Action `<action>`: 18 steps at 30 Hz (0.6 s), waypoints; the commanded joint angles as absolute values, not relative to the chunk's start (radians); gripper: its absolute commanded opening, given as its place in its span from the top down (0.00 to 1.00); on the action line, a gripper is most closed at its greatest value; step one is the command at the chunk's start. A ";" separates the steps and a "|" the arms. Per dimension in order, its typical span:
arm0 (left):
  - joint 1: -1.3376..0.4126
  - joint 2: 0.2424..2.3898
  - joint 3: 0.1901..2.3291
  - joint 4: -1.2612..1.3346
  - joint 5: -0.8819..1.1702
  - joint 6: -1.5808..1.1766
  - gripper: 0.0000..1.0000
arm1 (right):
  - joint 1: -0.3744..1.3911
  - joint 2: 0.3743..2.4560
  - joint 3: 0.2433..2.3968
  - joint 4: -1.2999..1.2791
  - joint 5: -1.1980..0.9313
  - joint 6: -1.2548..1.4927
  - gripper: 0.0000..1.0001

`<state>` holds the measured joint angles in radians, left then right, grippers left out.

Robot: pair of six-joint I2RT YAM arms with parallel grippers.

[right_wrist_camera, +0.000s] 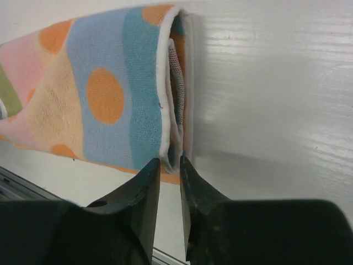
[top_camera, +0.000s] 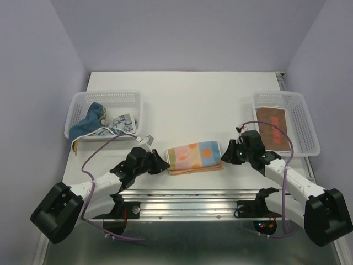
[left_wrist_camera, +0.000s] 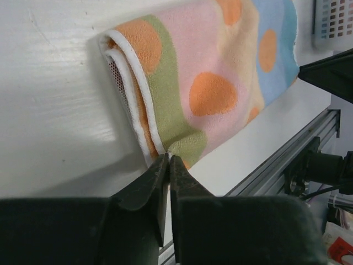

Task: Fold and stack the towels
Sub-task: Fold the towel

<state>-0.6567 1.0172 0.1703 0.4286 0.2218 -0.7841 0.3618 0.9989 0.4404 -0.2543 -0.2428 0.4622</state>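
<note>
Closest of all were my own two grippers, the left gripper (left_wrist_camera: 167, 160) and the right gripper (right_wrist_camera: 170, 163), one at each end of the circle-print towel (top_camera: 194, 155).

Counting from the left, I saw two white baskets and five towels. Two towels lay heaped in the left basket (top_camera: 105, 95): a blue towel (top_camera: 88, 122) and a white towel with blue pattern (top_camera: 118, 122). Two were stacked on the table (top_camera: 187, 105) between my arms, the circle-print towel on top and a peach-orange towel (top_camera: 193, 170) showing as a thin edge beneath it. One brown towel (top_camera: 273, 128) lay flat in the right basket (top_camera: 306, 127).

My left gripper's jaws were nearly together, with only a slit between them and their tips against the stack's near left corner. Whether cloth was nipped there I could not tell. My right gripper's jaws stood a little apart, released, with their tips just at the stack's right end.

The left basket sat at the table's left edge and the right basket at its right edge. The stack lay close to the near edge, just beyond the metal rail (top_camera: 187, 196). Bare tabletop lay open behind it, between the baskets and up to the far edge.

The circle-print towel's long axis ran left to right along the near edge, with a folded end facing each gripper. The brown towel's long axis ran near to far.
</note>
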 commanded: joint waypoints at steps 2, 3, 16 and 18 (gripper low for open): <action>-0.675 0.973 0.140 0.462 0.293 -0.793 0.42 | 0.370 0.993 0.423 -0.235 -0.210 0.471 0.39; -0.676 0.962 0.135 0.460 0.304 -0.795 0.30 | 0.370 0.982 0.425 -0.238 -0.209 0.466 0.33; -0.676 0.795 0.250 0.226 0.081 -0.741 0.01 | 0.448 1.083 0.593 -0.229 -0.141 0.442 0.00; -0.678 0.805 0.279 0.196 0.040 -0.733 0.01 | 0.480 1.150 0.609 -0.229 -0.074 0.454 0.00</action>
<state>-0.6731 0.8043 0.2012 0.2466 0.1459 -0.7734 0.4324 1.0801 0.5266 -0.2588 -0.1902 0.4492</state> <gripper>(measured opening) 0.986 0.998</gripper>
